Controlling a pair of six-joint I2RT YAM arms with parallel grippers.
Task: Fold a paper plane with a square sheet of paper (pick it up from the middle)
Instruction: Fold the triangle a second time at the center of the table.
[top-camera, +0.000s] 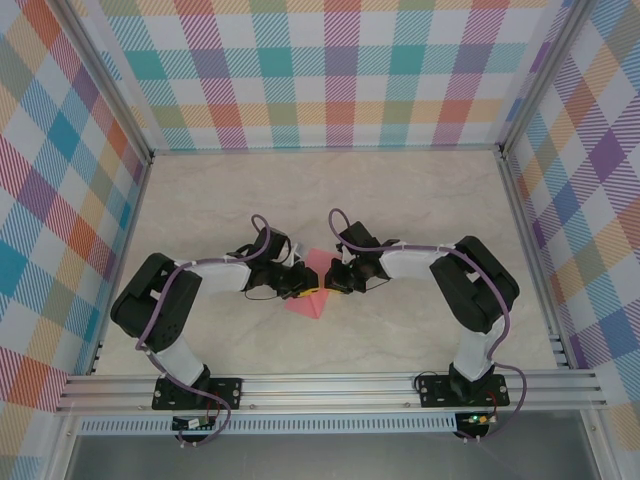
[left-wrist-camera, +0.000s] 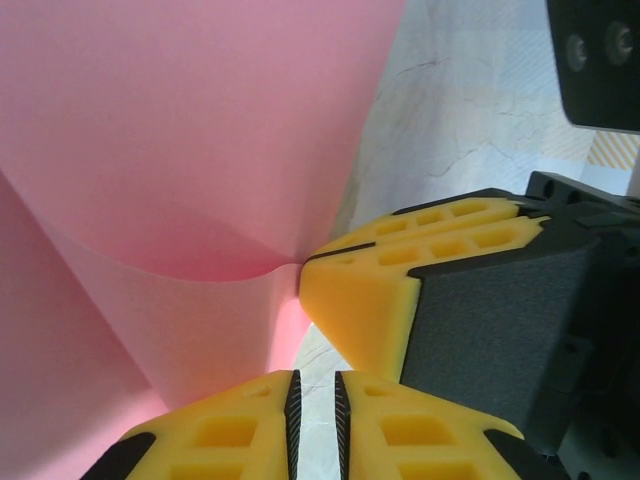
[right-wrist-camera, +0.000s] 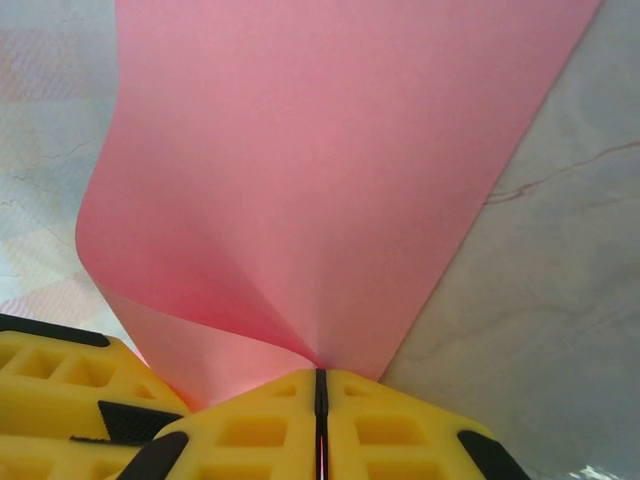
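Observation:
The square sheet of paper (top-camera: 306, 304) is salmon pink and lies partly lifted at the middle of the table, between the two grippers. My right gripper (right-wrist-camera: 320, 372) is shut on it, and the sheet (right-wrist-camera: 330, 180) bulges up and away from the pinch in a soft curl. My left gripper (left-wrist-camera: 315, 378) is right beside that pinch. Its yellow jaws stand a narrow slit apart, with bare table showing between them and nothing held. The paper (left-wrist-camera: 180, 140) rises just left of its tips. A right gripper finger (left-wrist-camera: 365, 295) touches the sheet's fold in the left wrist view.
The table (top-camera: 400, 200) is pale and marbled, walled by plaid panels (top-camera: 330, 70) at the back and both sides. An aluminium rail (top-camera: 330, 388) runs along the near edge, where both arm bases are bolted. Both arms bend inward and meet at the centre.

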